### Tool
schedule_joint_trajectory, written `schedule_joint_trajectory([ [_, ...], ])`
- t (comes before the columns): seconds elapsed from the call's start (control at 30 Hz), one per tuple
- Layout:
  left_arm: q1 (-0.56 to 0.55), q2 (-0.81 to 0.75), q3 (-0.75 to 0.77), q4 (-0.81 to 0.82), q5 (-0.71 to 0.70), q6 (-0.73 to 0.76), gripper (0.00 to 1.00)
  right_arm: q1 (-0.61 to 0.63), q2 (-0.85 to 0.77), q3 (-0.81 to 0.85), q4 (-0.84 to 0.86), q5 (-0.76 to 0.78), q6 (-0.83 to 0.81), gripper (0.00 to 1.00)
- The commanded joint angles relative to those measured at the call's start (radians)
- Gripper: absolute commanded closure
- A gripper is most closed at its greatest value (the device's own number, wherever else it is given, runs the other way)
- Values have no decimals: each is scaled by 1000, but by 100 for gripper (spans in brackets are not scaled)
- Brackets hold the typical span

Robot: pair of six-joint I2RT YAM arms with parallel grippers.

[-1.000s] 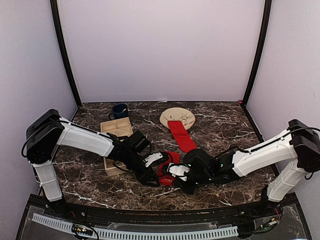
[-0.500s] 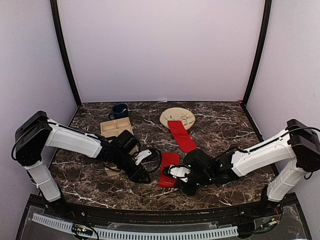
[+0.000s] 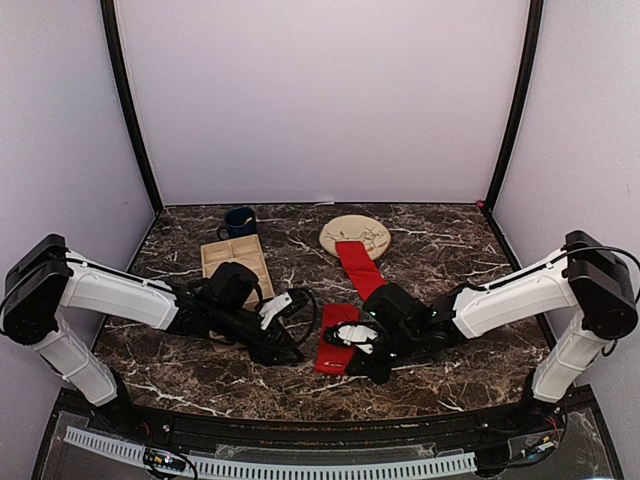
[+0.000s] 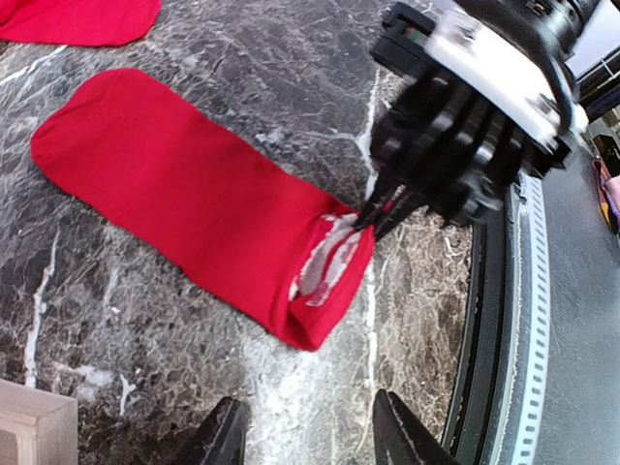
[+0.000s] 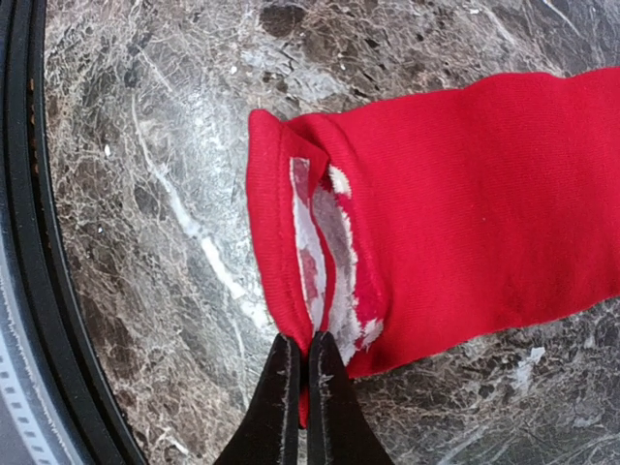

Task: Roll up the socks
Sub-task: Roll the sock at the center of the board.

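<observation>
One red sock (image 3: 337, 338) lies flat near the table's front, its cuff end folded over and showing white inside (image 5: 325, 247). My right gripper (image 5: 305, 339) is shut on the edge of that cuff, and shows at the sock's right side (image 3: 354, 345) in the top view. My left gripper (image 4: 310, 399) hangs open a little above bare marble just left of the cuff (image 4: 325, 266), holding nothing; from above it is at the sock's left (image 3: 292, 352). The second red sock (image 3: 362, 270) lies stretched out, its far end on the beige plate (image 3: 355, 232).
A wooden compartment tray (image 3: 235, 262) sits at the left behind my left arm, with a dark blue mug (image 3: 240, 221) beyond it. The table's black front rail (image 4: 523, 320) runs close to both grippers.
The near sock was bunched up between both grippers a second ago and now lies flat. My left gripper has drawn back to the left, off the sock. The right gripper keeps its pinch.
</observation>
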Motion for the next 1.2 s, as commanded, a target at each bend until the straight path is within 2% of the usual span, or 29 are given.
schedule_joint_trajectory([
  [0.0,-32,-34,-33,87,18,20,53,-42,27,51,-56,-116,14,100],
  [0.2,-85,-15,-24,96,-30,64,54,-91,72,91,-100,-227,22,100],
  [0.53,-158,13,-9,108,-149,146,56,-140,113,107,-116,-317,44,100],
  [0.73,-200,11,-11,142,-251,206,58,-170,129,127,-125,-358,56,100],
  [1.17,-277,79,17,161,-375,326,64,-211,185,166,-157,-431,63,100],
])
